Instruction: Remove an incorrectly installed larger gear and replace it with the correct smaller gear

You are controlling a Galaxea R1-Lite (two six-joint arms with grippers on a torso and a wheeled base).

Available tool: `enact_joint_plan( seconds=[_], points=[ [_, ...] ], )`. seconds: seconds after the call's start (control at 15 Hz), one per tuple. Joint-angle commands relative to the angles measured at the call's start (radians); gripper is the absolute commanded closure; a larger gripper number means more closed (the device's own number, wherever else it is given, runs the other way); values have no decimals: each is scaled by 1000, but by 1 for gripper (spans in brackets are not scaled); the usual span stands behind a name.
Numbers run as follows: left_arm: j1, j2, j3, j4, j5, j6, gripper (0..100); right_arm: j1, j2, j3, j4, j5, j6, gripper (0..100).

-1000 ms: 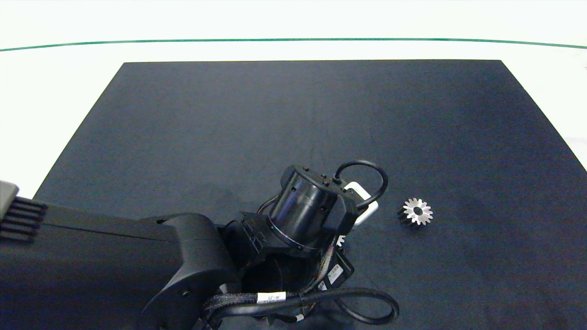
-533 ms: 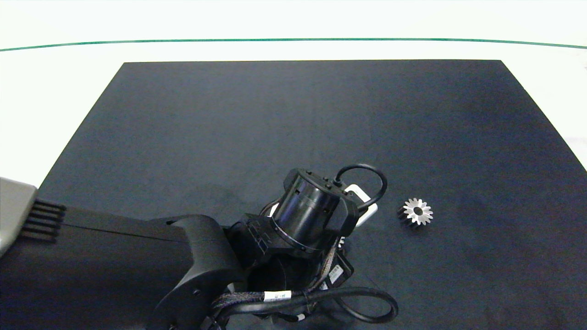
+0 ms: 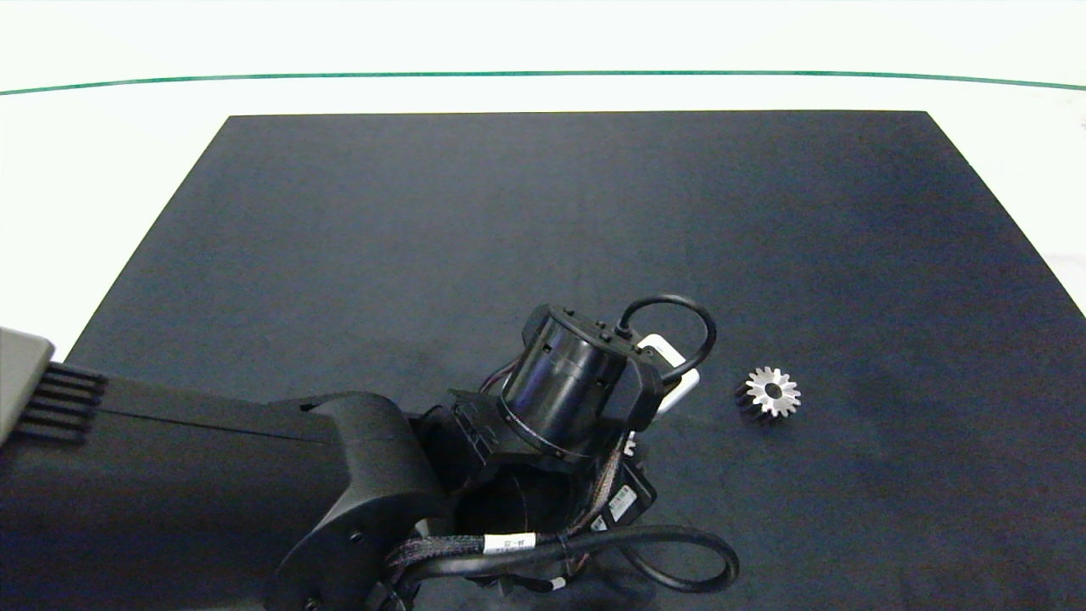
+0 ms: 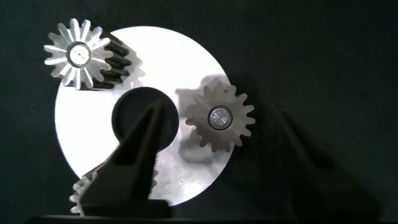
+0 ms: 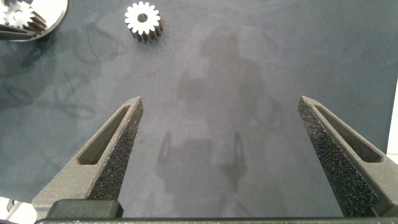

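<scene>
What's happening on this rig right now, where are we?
The left tool hangs open over the round silver plate, its fingers straddling a blunt-toothed gear seated on a peg. A sharp-toothed gear sits at the plate's edge. A loose gear lies alone on the dark mat. The right tool is open above bare mat, holding nothing.
</scene>
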State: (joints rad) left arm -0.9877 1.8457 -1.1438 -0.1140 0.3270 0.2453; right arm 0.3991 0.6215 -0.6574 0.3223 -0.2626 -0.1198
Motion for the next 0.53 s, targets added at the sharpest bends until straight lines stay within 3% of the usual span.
enact_joint_plan(
  seconds=[0.07, 0.53],
  points=[
    [6, -57, 10, 4, 4, 0, 0, 0, 0, 1, 1, -1, -1, 0],
    [103, -388, 180, 5, 12, 2, 0, -2, -14, -1, 3, -1, -1, 0]
  ],
)
